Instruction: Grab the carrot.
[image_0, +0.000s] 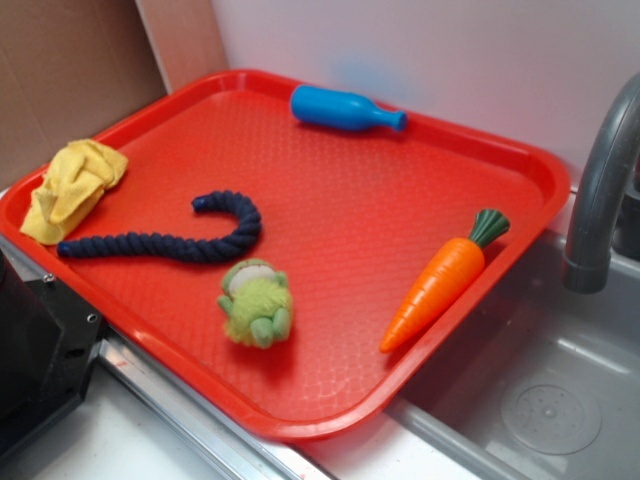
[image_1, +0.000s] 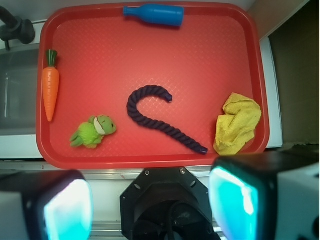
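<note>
The orange carrot (image_0: 440, 282) with a dark green stem lies flat on the red tray (image_0: 350, 190), close to its right rim and pointing toward the front. In the wrist view the carrot (image_1: 50, 90) is at the tray's (image_1: 210, 65) left edge, far above and to the left of my gripper (image_1: 150, 205). The gripper hangs high over the robot base, off the tray's near rim. It is open, its two fingers wide apart with nothing between them. The exterior view does not show the gripper.
Also on the tray are a blue bottle (image_0: 345, 109) at the back, a dark blue rope (image_0: 180, 238), a green plush toy (image_0: 256, 303) and a yellow cloth (image_0: 72, 188). A grey faucet (image_0: 600, 190) and sink (image_0: 540, 390) lie right of the tray. The black robot base (image_0: 40, 350) stands front left.
</note>
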